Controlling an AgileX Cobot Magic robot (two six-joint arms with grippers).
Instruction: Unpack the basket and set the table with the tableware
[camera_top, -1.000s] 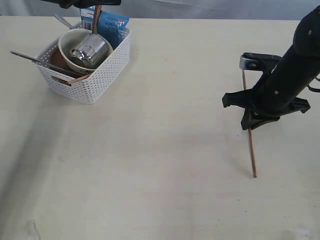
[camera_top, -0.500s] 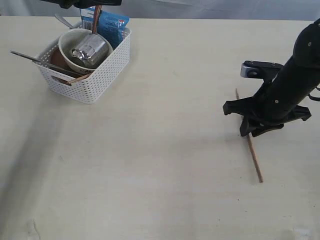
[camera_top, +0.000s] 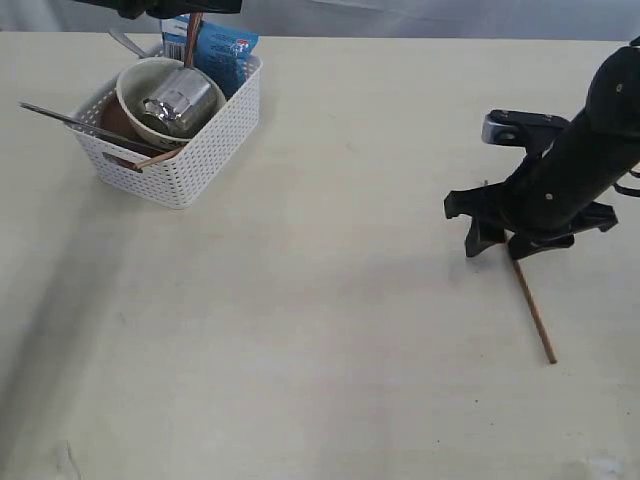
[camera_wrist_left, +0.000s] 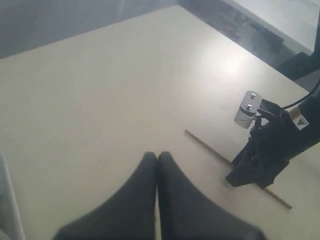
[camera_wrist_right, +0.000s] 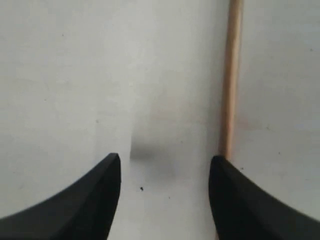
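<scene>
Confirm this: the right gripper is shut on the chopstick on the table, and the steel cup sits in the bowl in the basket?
Not quite. The right wrist view shows the right gripper open, with the chopstick lying loose on the table. The steel cup does sit in the bowl in the basket.

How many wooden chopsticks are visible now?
2. One chopstick lies on the table at the right pincer; another chopstick pokes over the basket's front rim. More may be hidden inside.

A white perforated basket (camera_top: 205, 150) sits near the pale cream desk's (camera_top: 300, 330) far left corner, holding a cream bowl (camera_top: 130, 90) with a steel cup (camera_top: 180, 100) tipped inside. One brown chopstick (camera_top: 532, 310) lies flat near the right edge.
</scene>
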